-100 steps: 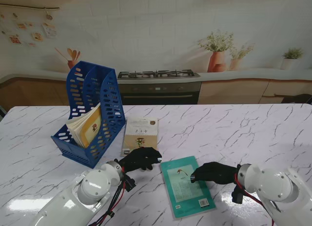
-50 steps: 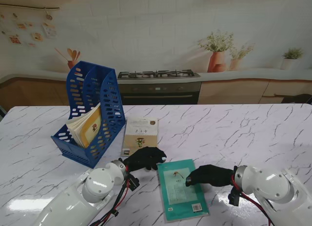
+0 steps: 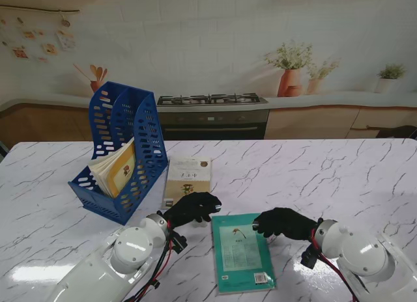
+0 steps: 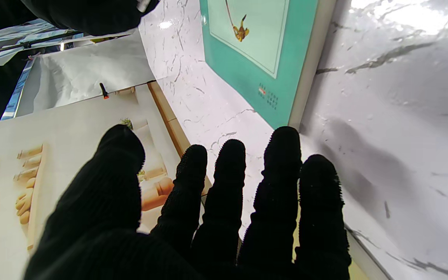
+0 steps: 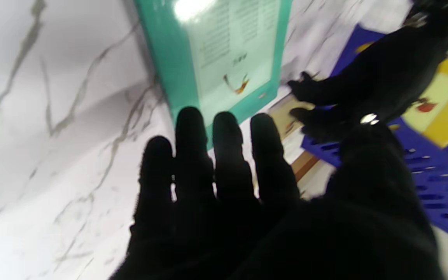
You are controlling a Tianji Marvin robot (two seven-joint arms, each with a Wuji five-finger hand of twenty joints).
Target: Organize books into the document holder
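A teal book (image 3: 241,251) lies flat on the marble table near me, also seen as the teal book (image 4: 255,58) and the teal book (image 5: 216,50) in the wrist views. My left hand (image 3: 192,207) is open and hovers over the near end of a cream book (image 3: 188,177), its fingertips (image 4: 282,144) just off the teal book's far left corner. My right hand (image 3: 283,222) is open at the teal book's far right corner; contact cannot be told. The blue document holder (image 3: 120,146) stands at the left with a yellow book (image 3: 117,168) leaning inside.
The holder's near slots (image 5: 422,171) show beside my left hand (image 5: 364,81) in the right wrist view. The marble table top (image 3: 326,178) stretches to the right. A printed kitchen backdrop stands behind the table's far edge.
The teal book has slid left and turned straighter. My right hand has drawn back from the cover to its far right corner. My left hand has edged towards the book.
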